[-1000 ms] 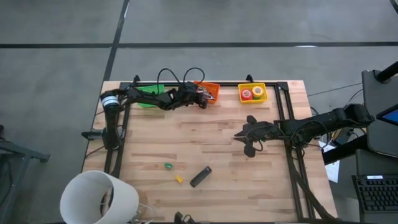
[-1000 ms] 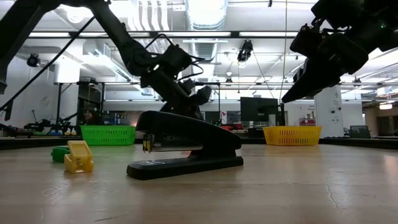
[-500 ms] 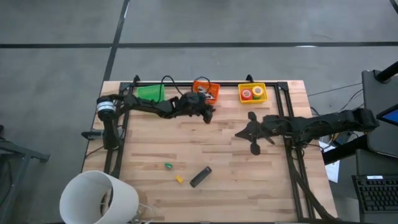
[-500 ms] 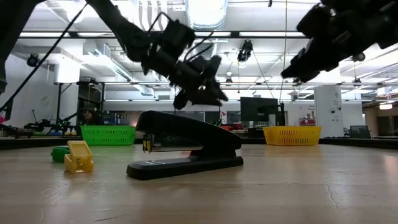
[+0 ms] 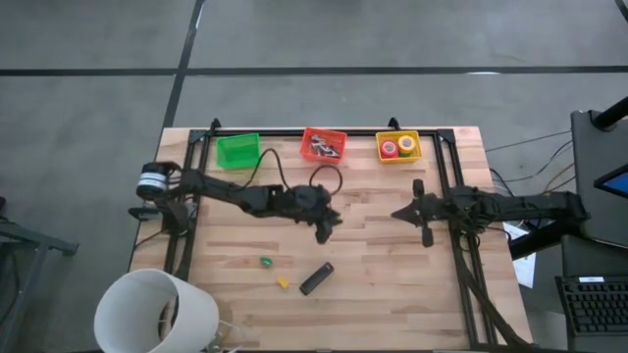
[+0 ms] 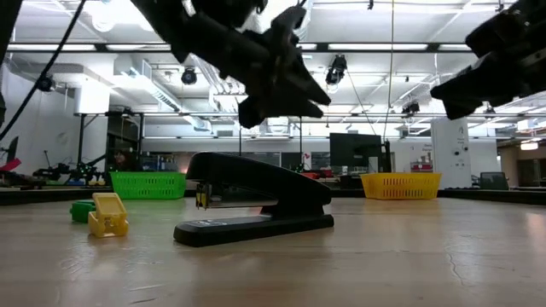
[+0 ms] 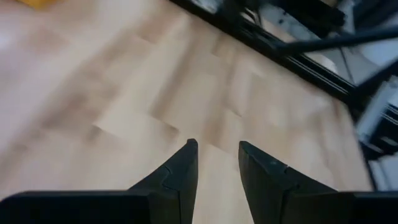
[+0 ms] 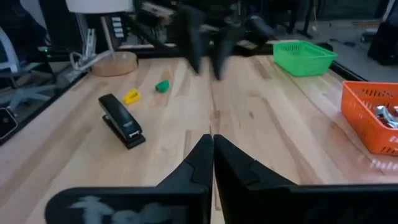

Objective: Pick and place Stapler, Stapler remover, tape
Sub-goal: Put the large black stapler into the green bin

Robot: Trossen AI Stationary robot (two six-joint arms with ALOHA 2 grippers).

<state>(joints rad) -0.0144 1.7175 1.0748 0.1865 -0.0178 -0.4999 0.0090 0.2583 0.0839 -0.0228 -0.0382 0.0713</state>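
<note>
The black stapler (image 5: pixel 316 278) (image 6: pixel 256 205) (image 8: pixel 121 120) lies flat on the wood near the table's near edge. My left gripper (image 5: pixel 328 229) (image 7: pixel 214 147) hangs open over the table's middle, above and on the far side of the stapler, touching nothing. My right gripper (image 5: pixel 400 212) (image 8: pixel 211 139) is shut and empty, in the air over the right half. Red and yellow-green tape rolls (image 5: pixel 398 147) sit in the yellow bin. A small green piece (image 5: pixel 264 262) and a small yellow piece (image 5: pixel 283 282) lie left of the stapler.
Three bins line the far edge: green (image 5: pixel 236 150), orange (image 5: pixel 324 144) holding small dark and metal pieces, and yellow (image 5: pixel 413 138). A white lamp shade (image 5: pixel 157 314) overhangs the near left corner. Black frame rails (image 5: pixel 446 176) run along the sides.
My left gripper has swung from the orange bin at the far edge toward the near edge, out over the table's middle and closer to the stapler. My right gripper has drawn back toward the right edge. The stapler and the small pieces have stayed put.
</note>
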